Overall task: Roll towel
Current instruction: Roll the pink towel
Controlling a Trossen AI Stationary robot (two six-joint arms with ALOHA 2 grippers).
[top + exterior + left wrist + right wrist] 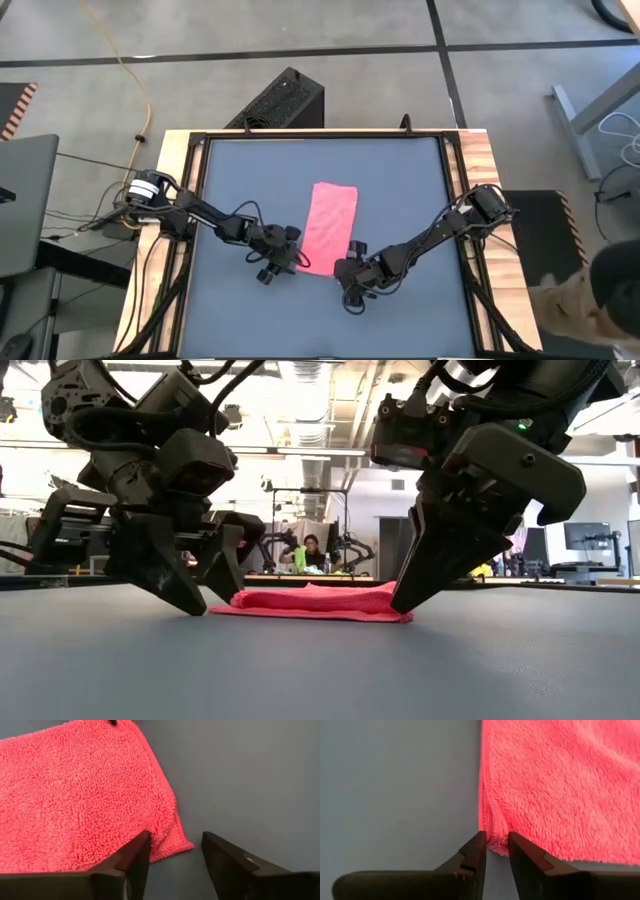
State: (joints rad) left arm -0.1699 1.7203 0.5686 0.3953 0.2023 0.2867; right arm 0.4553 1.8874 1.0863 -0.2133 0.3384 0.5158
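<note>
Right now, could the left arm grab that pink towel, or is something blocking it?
Probably yes. The left gripper is open at the towel's near corner, with only bare table around and nothing between them.

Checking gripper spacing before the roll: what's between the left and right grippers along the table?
Only the towel's near edge; the low view shows it spanning the gap between left gripper and right gripper, nothing else on the tabletop.

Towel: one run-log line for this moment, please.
towel: flat on table, unrolled | left gripper: open, straddling near corner | right gripper: narrow gap, at other near corner | grasp: cannot tell
</note>
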